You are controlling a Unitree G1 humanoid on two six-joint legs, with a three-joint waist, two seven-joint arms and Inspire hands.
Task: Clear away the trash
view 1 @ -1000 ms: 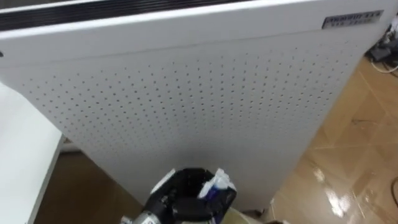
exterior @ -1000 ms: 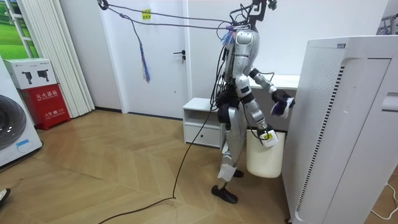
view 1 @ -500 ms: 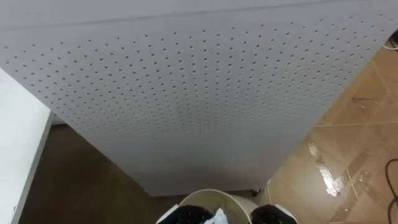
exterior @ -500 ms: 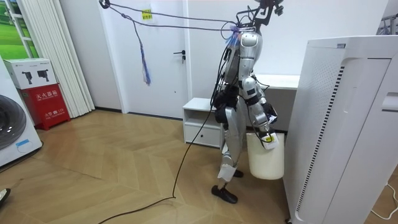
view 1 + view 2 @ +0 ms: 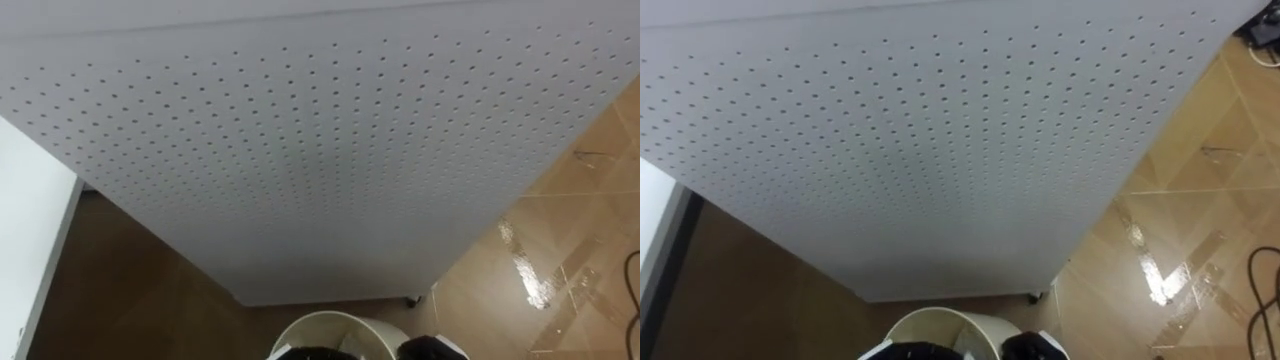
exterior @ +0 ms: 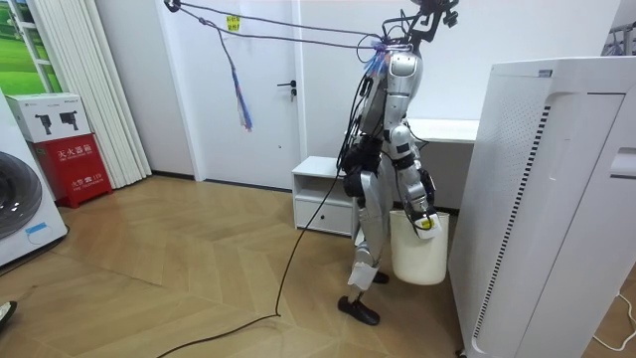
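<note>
We judge this the drop-off step: left hand is over the white bin, right hand at the bin's rim. The left hand is opening and the right is nearly closed, but we cannot tell whether the garbage is held or in the bin. Next move calls for confirming release, then lifting clear of the bin.

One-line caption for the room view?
Robot stands facing a tall white appliance, a white bin at its side.

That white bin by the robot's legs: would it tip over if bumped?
Likely light: the bin looks like thin plastic, open-topped. Hanging from the right hand, clear of the floor, a low push would probably swing it; a high knock might tip it.
</note>
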